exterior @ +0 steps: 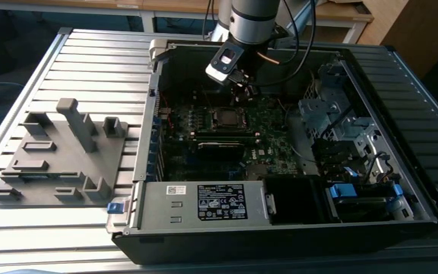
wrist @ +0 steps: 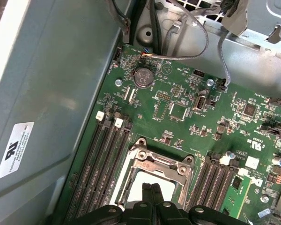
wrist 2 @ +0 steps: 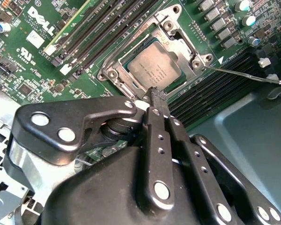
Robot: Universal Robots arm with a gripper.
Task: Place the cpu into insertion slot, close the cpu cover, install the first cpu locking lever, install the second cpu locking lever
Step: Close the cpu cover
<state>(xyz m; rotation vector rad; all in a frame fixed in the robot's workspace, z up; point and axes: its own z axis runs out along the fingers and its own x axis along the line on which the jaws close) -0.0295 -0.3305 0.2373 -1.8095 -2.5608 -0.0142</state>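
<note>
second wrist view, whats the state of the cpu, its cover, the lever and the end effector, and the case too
cpu: lying flat inside the cover's cut-out, metal top up
cpu cover: down flat around the cpu
locking lever: sticking out away from the socket, not latched
end effector: shut, tips at the cover's edge
computer case: open, side panel off

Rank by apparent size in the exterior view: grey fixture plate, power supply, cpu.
1. grey fixture plate, largest
2. power supply
3. cpu, smallest by far
The power supply sits nearer the camera than the cpu, but the gap is plain.
</note>
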